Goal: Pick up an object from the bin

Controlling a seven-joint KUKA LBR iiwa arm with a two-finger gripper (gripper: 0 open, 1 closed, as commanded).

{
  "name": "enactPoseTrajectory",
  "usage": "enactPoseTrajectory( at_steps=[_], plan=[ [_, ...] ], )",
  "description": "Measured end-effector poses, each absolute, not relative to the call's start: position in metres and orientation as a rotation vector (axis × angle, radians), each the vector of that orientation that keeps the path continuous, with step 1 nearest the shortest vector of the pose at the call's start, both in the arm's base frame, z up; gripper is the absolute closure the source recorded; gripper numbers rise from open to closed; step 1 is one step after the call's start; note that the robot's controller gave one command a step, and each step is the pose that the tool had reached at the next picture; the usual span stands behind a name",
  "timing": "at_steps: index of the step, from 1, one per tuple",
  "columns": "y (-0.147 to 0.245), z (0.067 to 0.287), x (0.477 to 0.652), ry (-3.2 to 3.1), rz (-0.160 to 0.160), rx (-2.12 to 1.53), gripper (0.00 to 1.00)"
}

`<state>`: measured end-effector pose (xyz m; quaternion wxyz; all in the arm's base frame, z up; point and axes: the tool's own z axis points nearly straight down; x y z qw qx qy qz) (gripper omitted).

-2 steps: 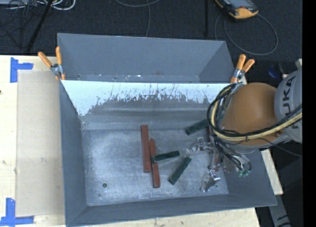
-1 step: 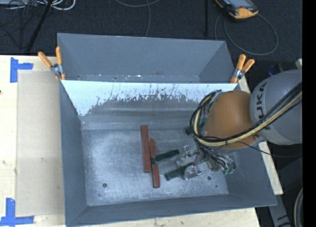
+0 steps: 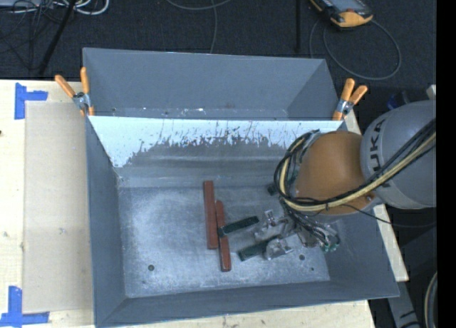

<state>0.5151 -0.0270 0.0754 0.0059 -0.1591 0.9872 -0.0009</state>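
Bin [image 3: 107,248]: grey metal. The floor is almost bare, and the only loose things I can see are two red-brown sticks near the middle.
Left stick [image 3: 209,212]: lies flat, running from the back of the floor toward the front.
Right stick [image 3: 224,252]: flat as well, touching the left stick along part of its side and set nearer the front rim.
Gripper [image 3: 237,241]: low in the bin, just right of the sticks. Its fingers are spread with nothing between them.
Fingers: the upper tip [image 3: 229,229] seems to touch or overlap the right stick's edge. The lower tip sits just beside that stick's front end.
Nearest thing: the right stick, so I take it as the likely pick. It is not grasped yet.
Risk, closing now: both tips look to be on the same side of the stick, so I expect them to close on air.
Risk, pushing: a sideways nudge would shove the right stick into the left one and slide both.
Risk, no gap: the sticks touch, so a finger has no room between them and could wedge or take both.
Risk, floor: the sticks lie thin and flat, so going lower may jam the tips on metal.
Risk, balance: a grip near the front end would let the stick swing and slip.
Blind spot: the orange cover [image 3: 328,170] and cables hide the wrist, so I can't judge height well.
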Motion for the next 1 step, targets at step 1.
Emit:
enactPoseTrajectory(
  at_steps=[1],
  plan=[
    [-0.0184, 0.2281, 0.5081, 3.080, 0.000, -0.608, 1.00]
  ],
)
